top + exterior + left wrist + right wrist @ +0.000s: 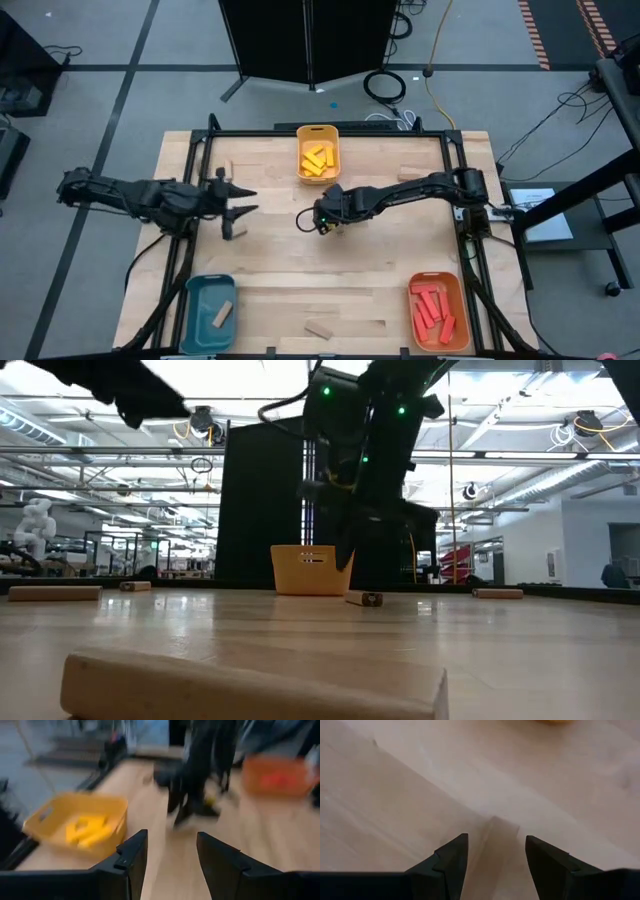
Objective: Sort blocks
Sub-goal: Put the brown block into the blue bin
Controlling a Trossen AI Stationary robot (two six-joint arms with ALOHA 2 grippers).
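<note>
My right gripper (pixel 320 220) is open at the table's middle and points down. Its fingers stand on either side of a tan block (pixel 494 847) that lies flat on the table without touching it. The block also shows in the low view (pixel 365 598). My left gripper (pixel 243 210) is open and empty, held above the table left of the middle. Yellow blocks (pixel 318 158) lie in the yellow tray (pixel 302 135). Red blocks (pixel 435 308) lie in the orange tray (pixel 415 285). One tan block (pixel 223 315) lies in the teal tray (pixel 195 300).
More tan blocks lie loose on the table: one near the front edge (pixel 320 328), one at the far right (pixel 410 172), one at the far left (pixel 228 170). A black frame rail (pixel 200 150) runs along the table's sides.
</note>
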